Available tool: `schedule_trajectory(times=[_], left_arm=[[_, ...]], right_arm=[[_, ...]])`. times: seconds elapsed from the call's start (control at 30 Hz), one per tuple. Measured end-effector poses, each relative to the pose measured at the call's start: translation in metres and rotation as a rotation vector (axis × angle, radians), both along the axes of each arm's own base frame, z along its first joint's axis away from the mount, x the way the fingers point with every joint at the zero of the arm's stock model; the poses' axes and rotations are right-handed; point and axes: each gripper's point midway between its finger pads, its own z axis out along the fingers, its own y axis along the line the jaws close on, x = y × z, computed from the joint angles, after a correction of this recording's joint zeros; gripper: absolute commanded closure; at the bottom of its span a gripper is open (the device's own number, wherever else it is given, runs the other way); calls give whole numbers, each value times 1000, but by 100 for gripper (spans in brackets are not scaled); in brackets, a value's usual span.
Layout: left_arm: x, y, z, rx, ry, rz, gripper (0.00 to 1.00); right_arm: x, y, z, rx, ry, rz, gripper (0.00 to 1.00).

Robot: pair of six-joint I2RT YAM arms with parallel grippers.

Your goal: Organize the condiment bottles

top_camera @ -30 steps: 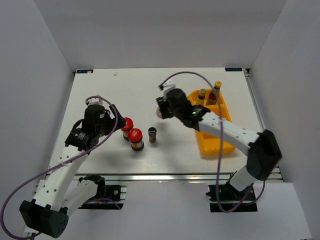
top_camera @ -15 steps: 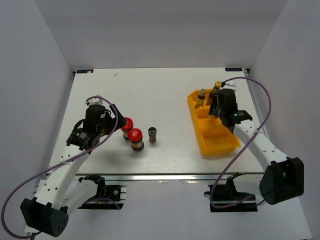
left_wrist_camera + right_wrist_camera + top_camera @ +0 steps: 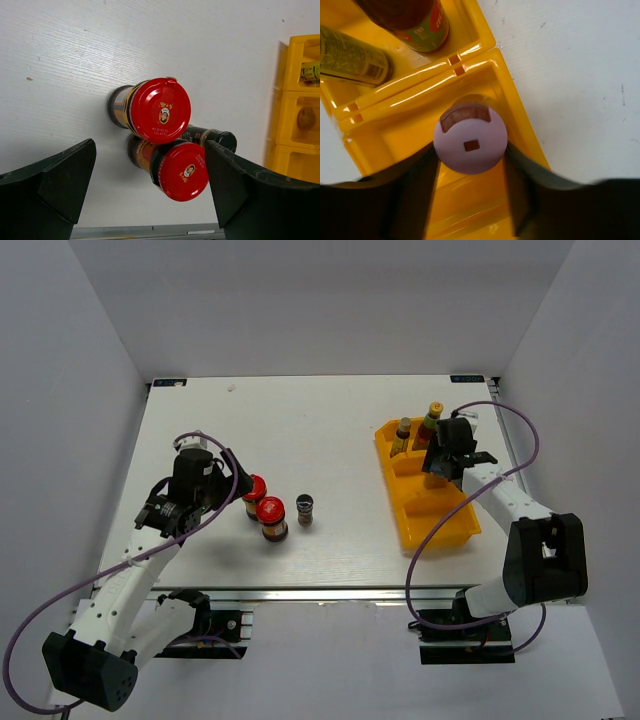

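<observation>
Looking at the right gripper point(image 3: 470, 161) first: we see its fingers opening on both sides of the pink-capped bottle point(image 3: 470, 137), so it is releasing it, upright, over the middle compartment of the yellow tray point(image 3: 405, 127). We can't tell whether the bottle's base is down on the tray floor yet. In the compartment just above it in the wrist frame, the yellow-capped sauce bottle point(image 3: 415, 22) and the slim brown bottle point(image 3: 350, 57) are already in. In the overhead frame that tray sits at centre right, and its nearest compartment looks unfilled. The left gripper point(image 3: 150, 150) is spread wide, holding nothing, poised above the two red-lidded jars point(image 3: 159, 110), which stand touching each other on the table point(image 3: 125, 40) at centre left of the overhead frame. The grey-topped shaker point(image 3: 305, 508) is just to their right, well apart from the tray. Our read: two bottles placed, a third being released, so roughly half done. Left: both jars and the shaker.
</observation>
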Motion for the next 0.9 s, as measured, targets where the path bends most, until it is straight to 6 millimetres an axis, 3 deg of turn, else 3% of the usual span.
schedule_trajectory(times=[0.1, 0.3, 0.37, 0.5, 0.57, 0.67, 0.77, 0.9], left_arm=[[0, 0, 0, 0, 0, 0, 2], [0, 0, 0, 0, 0, 0, 2], [0, 0, 0, 0, 0, 0, 2], [0, 1, 0, 2, -1, 3, 2], [0, 1, 0, 4, 0, 5, 2], [1, 1, -3, 7, 8, 6, 2], [2, 1, -7, 12, 25, 6, 2], [3, 0, -10, 15, 35, 7, 2]], right_arm=[[0, 0, 0, 10, 1, -12, 12], [-3, 1, 8, 13, -3, -2, 11], [-3, 3, 25, 27, -36, 16, 11], [-8, 18, 80, 61, -184, 95, 11], [-15, 42, 107, 76, -265, 193, 11], [-35, 109, 127, 117, -315, 446, 11], [-59, 177, 113, 140, -259, 718, 11], [-86, 240, 71, 80, -125, 989, 11]])
